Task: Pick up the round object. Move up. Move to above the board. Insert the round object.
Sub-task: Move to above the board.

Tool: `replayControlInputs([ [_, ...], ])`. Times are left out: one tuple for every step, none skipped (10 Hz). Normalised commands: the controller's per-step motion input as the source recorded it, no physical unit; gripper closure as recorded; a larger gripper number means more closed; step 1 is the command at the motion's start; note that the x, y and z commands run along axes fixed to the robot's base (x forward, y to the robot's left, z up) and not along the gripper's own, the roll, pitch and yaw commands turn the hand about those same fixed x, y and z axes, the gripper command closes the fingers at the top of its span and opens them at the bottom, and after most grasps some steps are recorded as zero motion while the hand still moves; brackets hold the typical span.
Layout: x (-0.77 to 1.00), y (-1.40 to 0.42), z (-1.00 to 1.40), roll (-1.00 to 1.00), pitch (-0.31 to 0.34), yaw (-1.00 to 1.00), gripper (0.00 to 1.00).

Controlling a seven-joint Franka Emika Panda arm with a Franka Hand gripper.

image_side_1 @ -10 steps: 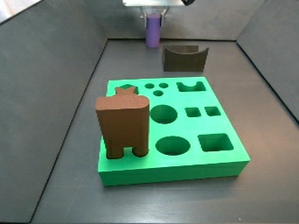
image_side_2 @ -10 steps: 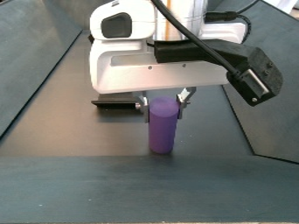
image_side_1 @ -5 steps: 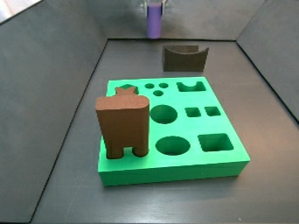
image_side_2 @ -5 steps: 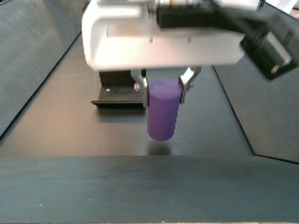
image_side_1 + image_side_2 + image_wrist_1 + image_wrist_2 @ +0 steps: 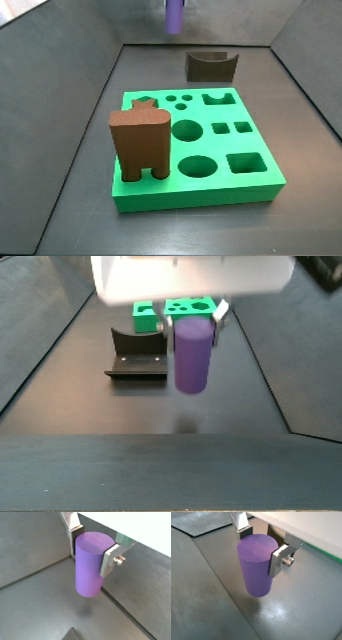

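The round object is a smooth purple cylinder peg, seen in both wrist views (image 5: 89, 567) (image 5: 256, 567). My gripper (image 5: 92, 546) (image 5: 260, 546) is shut on its upper part, one silver finger (image 5: 110, 559) on each side. It hangs upright, clear of the dark floor, in a side view (image 5: 193, 354); in a side view (image 5: 174, 17) it sits at the top edge, behind the board, with the gripper cut off. The bright green board (image 5: 261, 180) lies mid-floor, its holes open; part of it shows behind the peg (image 5: 191, 305).
A brown arch-legged block (image 5: 140, 145) stands upright on the board's near left corner. A dark brown notched block (image 5: 211, 66) (image 5: 138, 356) sits on the floor between the board and the peg. Sloped grey walls bound the floor on both sides.
My gripper has risen with the purple peg in it. The peg has left the floor and now hangs above it. The blocks and the board have not moved.
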Motion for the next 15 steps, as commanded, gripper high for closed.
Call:
replayControlInputs([
  [-0.03, -0.16, 1.00, 0.03, 0.187, 0.04, 1.00],
  [-0.02, -0.13, 1.00, 0.04, 0.137, 0.03, 1.00],
  [-0.02, -0.11, 1.00, 0.05, 0.112, 0.03, 1.00],
  [-0.01, -0.08, 0.90, 0.06, 0.103, 0.02, 1.00],
  [0.00, -0.05, 0.69, 0.06, 0.099, 0.02, 1.00],
  [0.01, -0.03, 0.54, 0.06, 0.099, 0.02, 1.00],
  [0.01, -0.02, 0.38, 0.06, 0.100, 0.02, 1.00],
  [0.01, -0.01, 0.22, 0.06, 0.103, 0.02, 1.00],
  [-0.04, -1.00, 0.20, 0.08, -0.013, -0.76, 1.00],
  [-0.04, -1.00, 0.20, 0.09, -0.028, -0.71, 1.00],
  [-0.05, -1.00, 0.20, 0.08, -0.060, -0.51, 1.00],
  [-0.05, -1.00, 0.20, 0.02, -0.056, -0.26, 1.00],
  [-0.05, -1.00, 0.20, 0.02, -0.031, -0.13, 1.00],
  [-0.05, -1.00, 0.20, 0.03, -0.008, -0.05, 1.00],
  [-0.05, -1.00, 0.20, 0.03, 0.007, -0.02, 1.00],
])
